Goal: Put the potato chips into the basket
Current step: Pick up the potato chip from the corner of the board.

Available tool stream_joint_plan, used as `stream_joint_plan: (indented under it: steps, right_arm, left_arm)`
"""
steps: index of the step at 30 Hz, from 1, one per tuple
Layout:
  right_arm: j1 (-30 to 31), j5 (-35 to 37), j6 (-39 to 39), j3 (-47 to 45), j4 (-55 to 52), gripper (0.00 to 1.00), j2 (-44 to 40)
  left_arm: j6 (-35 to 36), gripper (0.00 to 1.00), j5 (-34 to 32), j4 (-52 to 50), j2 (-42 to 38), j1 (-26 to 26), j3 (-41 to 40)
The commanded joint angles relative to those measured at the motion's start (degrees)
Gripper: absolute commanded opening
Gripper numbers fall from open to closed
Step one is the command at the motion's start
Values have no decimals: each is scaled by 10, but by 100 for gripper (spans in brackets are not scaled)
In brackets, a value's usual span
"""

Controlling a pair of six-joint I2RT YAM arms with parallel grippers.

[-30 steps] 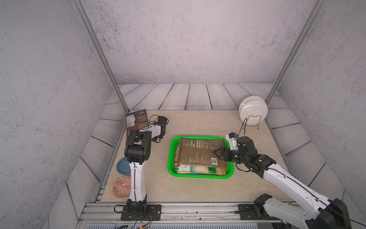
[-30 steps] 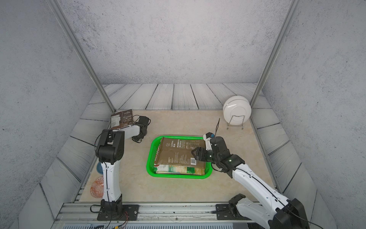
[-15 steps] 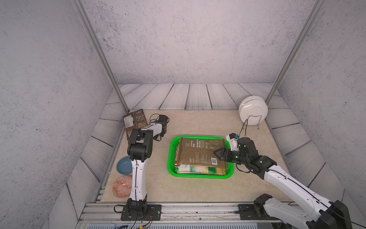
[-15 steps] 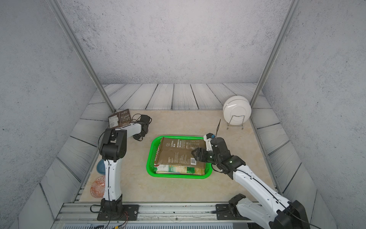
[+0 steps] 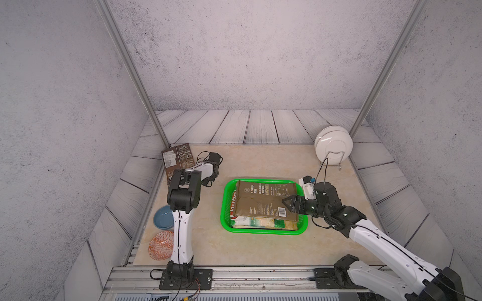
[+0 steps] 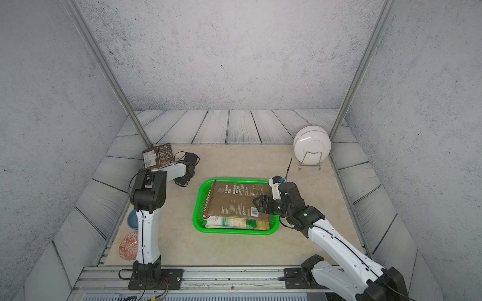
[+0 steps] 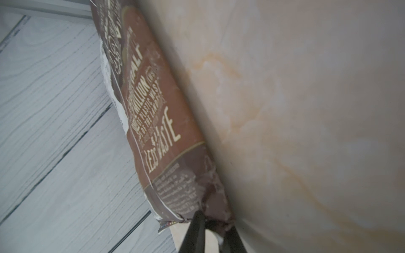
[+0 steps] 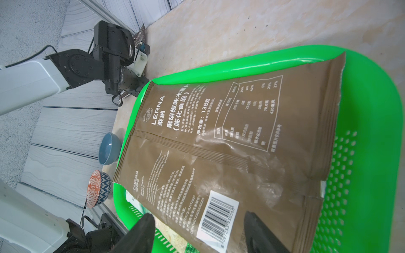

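Left gripper (image 7: 213, 219): fingers pressed together on the end seam of the dark brown chip bag (image 5: 178, 157), pinching it. That bag is outside the basket (image 5: 224, 208), well apart from it, off its far-left corner at the table edge. Right gripper (image 5: 286, 203): fingers spread over the basket's right side, straddling the barcode edge of the olive-brown bag (image 5: 263, 200), not clamping it. Olive-brown bag lies topmost inside the basket. Under it, also in the basket: light green/cream bag (image 5: 260, 223) at the near wall, red-lettered bag (image 5: 233, 202) at the left wall. Blue bowl (image 5: 163, 216) and patterned bowl (image 5: 161, 245) sit left of the basket. White plates (image 5: 332, 144) stand racked beyond its far-right corner.
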Motion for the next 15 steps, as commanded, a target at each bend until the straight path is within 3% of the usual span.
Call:
stream_joint_plan:
  steps: [1, 3, 9, 15]
  right_arm:
    - [-1, -5, 2, -3, 5, 69, -19]
    - [-2, -5, 2, -2, 4, 69, -21]
    - [-1, -4, 1, -3, 4, 69, -25]
    - [-1, -8, -9, -5, 4, 69, -31]
  left_arm:
    - [-9, 7, 29, -14, -25, 3, -13]
    - [-11, 0, 31, -14, -32, 3, -13]
    - [-28, 0, 41, -35, -70, 1, -15]
    - [-36, 0, 80, -62, -182, -7, -45]
